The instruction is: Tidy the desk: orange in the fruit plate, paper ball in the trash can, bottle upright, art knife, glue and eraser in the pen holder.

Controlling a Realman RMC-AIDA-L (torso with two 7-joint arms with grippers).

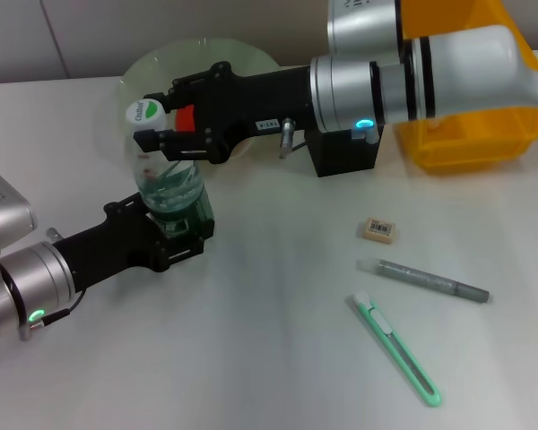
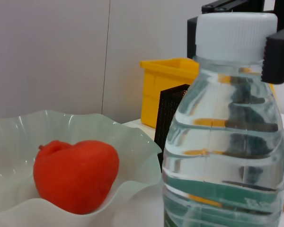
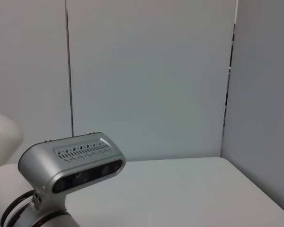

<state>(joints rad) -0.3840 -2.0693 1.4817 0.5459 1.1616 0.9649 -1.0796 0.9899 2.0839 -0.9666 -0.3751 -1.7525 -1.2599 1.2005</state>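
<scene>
The bottle (image 1: 169,184) stands upright on the table (image 1: 269,358), long axis vertical and white cap (image 1: 146,111) up, just in front of the fruit plate (image 1: 152,63). My left gripper (image 1: 181,231) is clamped on its lower body, and my right gripper (image 1: 152,121) has its fingers around the cap. Well off to my right the eraser (image 1: 378,230), glue (image 1: 423,279) and art knife (image 1: 396,349) lie flat, the knife's length running diagonally toward me.
</scene>
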